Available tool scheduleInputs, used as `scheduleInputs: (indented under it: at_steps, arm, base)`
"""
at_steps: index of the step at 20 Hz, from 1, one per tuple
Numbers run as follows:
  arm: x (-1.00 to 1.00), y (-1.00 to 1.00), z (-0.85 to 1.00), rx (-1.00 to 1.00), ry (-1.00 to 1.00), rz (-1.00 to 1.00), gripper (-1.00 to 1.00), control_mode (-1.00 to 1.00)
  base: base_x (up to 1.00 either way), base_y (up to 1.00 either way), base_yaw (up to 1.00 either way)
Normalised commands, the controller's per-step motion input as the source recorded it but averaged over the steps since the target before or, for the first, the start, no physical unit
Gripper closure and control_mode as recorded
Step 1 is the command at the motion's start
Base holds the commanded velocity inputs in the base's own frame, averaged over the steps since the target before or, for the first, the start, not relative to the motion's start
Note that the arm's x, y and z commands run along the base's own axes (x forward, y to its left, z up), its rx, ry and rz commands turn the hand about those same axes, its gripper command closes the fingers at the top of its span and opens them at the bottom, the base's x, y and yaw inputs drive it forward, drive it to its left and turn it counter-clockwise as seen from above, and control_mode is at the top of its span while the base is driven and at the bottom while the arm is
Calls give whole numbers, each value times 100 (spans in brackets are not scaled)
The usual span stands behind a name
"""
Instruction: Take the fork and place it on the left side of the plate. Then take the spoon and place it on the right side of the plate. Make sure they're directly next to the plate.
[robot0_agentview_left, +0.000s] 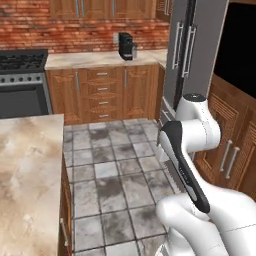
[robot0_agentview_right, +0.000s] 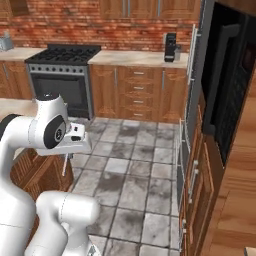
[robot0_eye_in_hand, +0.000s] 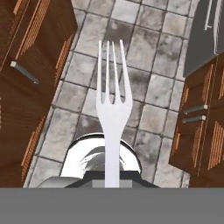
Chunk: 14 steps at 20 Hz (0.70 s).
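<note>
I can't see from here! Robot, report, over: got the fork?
Gripper shut on fork. Fork prongs point out over tiled floor. Plate not reached yet. Nothing in the way.

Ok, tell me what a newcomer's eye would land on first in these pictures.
The fork dominates the hand view, held upright in the shut gripper with its prongs pointing out over the grey tiled floor. In the base views, the white arm stands folded in the aisle, with the black stove against the brick wall.
</note>
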Motion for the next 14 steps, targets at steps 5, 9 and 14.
scheduleInputs:
  at_steps: [5,9,14]
  arm:
    - [0,0,0,0,0,0,100,100]
    - [0,0,0,0,0,0,100,100]
    - [0,0,0,0,0,0,100,100]
  base:
    - [-100,18,1]
    - [-100,21,2]
    - [-100,25,2]
